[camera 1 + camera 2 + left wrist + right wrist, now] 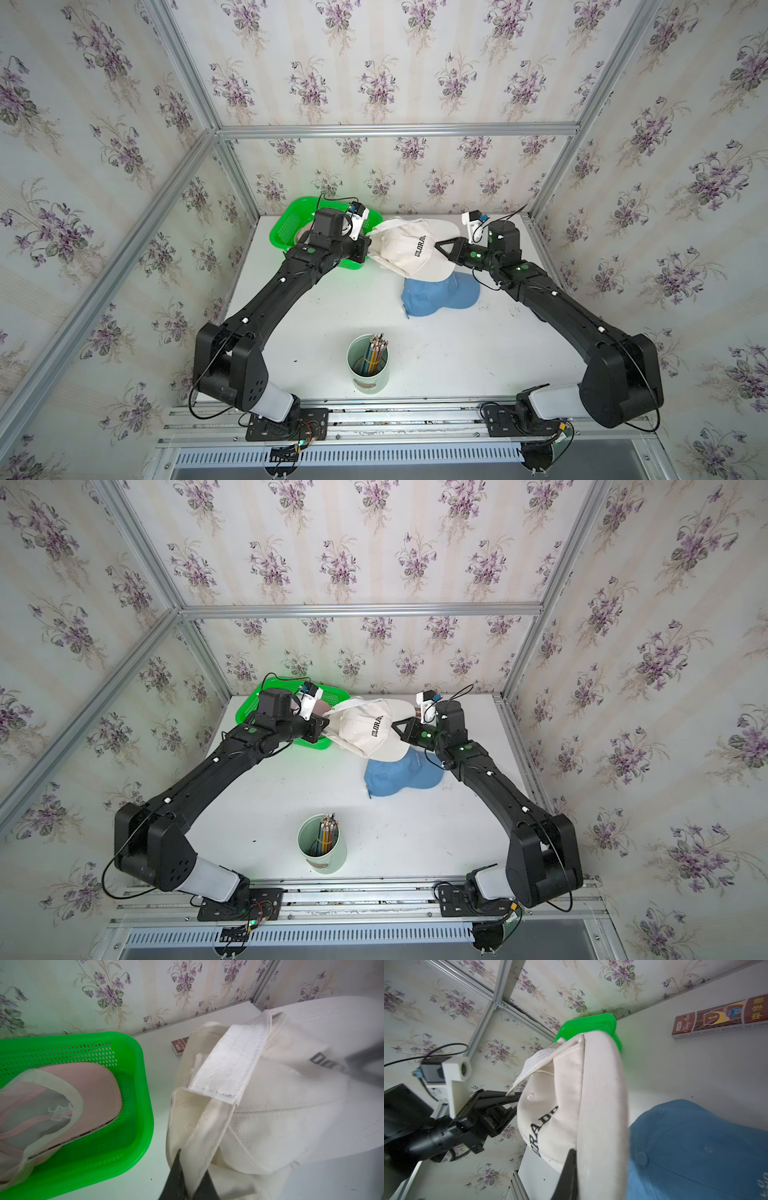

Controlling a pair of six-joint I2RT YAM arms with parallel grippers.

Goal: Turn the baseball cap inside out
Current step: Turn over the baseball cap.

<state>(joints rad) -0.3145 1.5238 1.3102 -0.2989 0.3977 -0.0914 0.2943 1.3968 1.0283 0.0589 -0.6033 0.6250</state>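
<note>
Sitting in the far left corner of the table, a green basket holds a pink cap whose pale inner band is showing. Near the table's front edge stands a pale green cup with a bundle of pencils leaning inside it.

The cream baseball cap hangs clear of the table, close to the middle of the far edge, stretched between both arms. The left pincer is pressed together on the cap's rear strap — the white fastening tab sticks out loose beyond the grip. The right pincer pinches the front of the cap, where brim meets crown. The crown bulges outward, and its outer face shows black embroidered lettering — right side out.

Partly beneath it, a blue cap lies on the table, and a red box rests by the far edge.
</note>
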